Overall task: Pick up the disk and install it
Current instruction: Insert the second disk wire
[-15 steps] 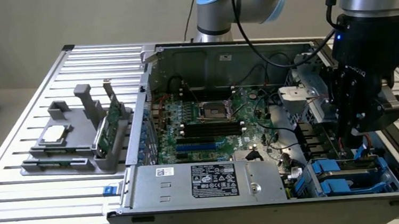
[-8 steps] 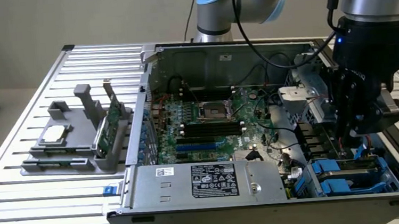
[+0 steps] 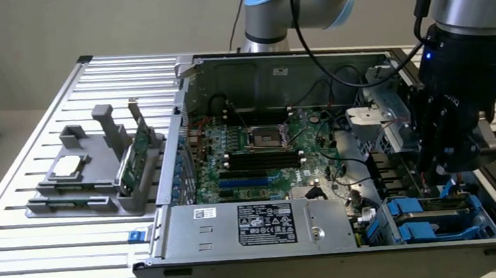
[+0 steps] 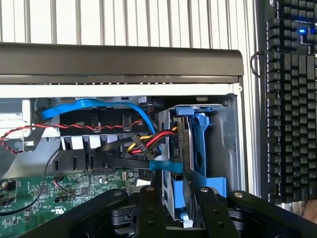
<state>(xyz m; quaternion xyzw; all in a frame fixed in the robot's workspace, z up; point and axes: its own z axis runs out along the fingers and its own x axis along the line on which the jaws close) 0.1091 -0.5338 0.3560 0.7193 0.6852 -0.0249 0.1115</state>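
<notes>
beside the case, wrist view adds a keyboard (image 4: pixel 292 99); fingers (image 4: pixel 181 208) are part open at the disk (image 4: pixel 200 148).

The flat silver-grey metal disk in its blue plastic bracket frame (image 4: pixel 198 148) stands on edge at my part-open jaws, seated in the blue drive bay at the corner of the open computer case (image 3: pixel 431 214)

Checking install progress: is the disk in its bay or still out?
In. The disk with its blue bracket stands inside the drive bay, with the gripper right at it.
</notes>
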